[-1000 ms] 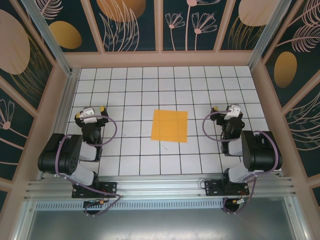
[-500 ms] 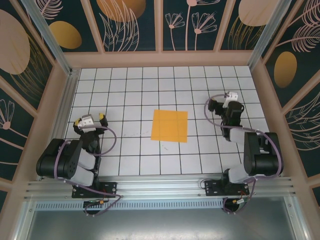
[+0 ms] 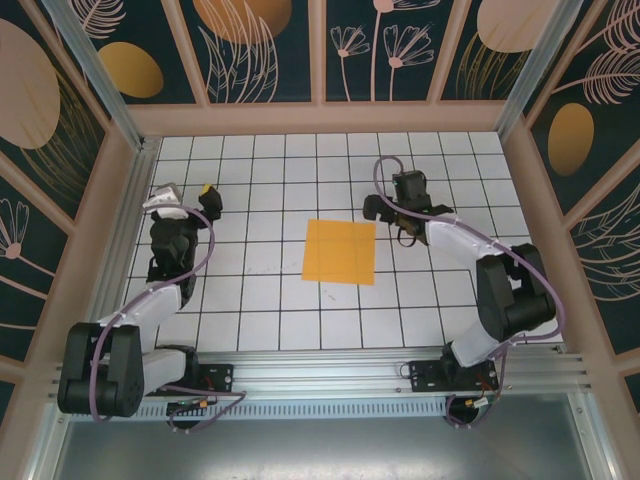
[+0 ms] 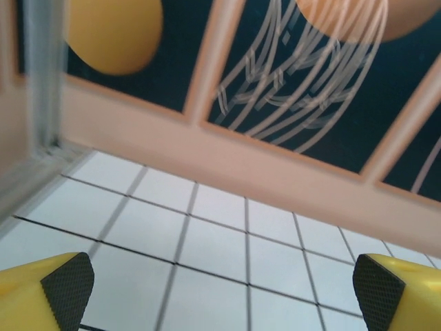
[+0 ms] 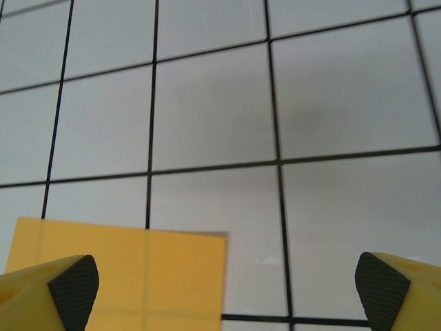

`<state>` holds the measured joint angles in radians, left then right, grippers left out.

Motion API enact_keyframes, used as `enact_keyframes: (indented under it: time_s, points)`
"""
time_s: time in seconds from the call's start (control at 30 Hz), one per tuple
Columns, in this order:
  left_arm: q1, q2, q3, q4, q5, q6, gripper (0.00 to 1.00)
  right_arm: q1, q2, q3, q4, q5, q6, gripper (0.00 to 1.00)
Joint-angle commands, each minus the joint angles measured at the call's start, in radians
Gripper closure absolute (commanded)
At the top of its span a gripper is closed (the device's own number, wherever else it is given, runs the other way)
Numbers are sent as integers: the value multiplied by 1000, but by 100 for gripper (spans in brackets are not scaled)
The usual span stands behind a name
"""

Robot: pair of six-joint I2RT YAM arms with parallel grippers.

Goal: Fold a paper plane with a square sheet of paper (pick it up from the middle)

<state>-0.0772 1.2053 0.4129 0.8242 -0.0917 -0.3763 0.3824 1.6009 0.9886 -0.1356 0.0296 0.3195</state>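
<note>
The square sheet of paper (image 3: pixel 340 252) lies flat on the white grid table (image 3: pixel 300 310), orange with faint crease lines, near the middle. Its far right corner (image 5: pixel 117 276) lies low and left in the right wrist view. My right gripper (image 3: pixel 396 203) hovers just beyond and to the right of that corner, open (image 5: pixel 227 293), with the corner and bare tiles in view between its fingers. My left gripper (image 3: pixel 185 193) is raised at the far left of the table, well away from the sheet. It is open (image 4: pixel 220 296) and faces the back wall. The paper plane is out of view.
A wooden-framed back wall (image 4: pixel 262 158) with dark floral panels closes the far side, and similar walls (image 3: pixel 95 250) stand left and right. An aluminium rail (image 3: pixel 320 375) with both arm bases runs along the near edge.
Both arms have unfolded from near their bases. The left gripper rose and moved toward the far side. The right gripper swung far and left, up to the sheet's far right corner. The sheet has not moved.
</note>
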Motion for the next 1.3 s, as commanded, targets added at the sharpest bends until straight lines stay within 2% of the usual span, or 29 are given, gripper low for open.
enact_keyframes:
  time_s: [0.0,0.2,0.33,0.67,1.1,1.27]
  points:
    - [0,65,44,-137,193,-141,1,80,90,91,-213,-10,99,4]
    - [-10,120,26,-173,190,-167,1,227,249,247,-339,47,185,4]
    - [-9,144,13,-166,197,-156,1,251,336,338,-406,41,240,7]
    - [-10,162,11,-155,216,-130,1,343,488,512,-566,119,300,6]
    - [-11,123,4,-181,246,-106,2,371,496,505,-622,129,326,7]
    - [-10,120,3,-181,257,-104,1,381,459,526,-632,165,322,2]
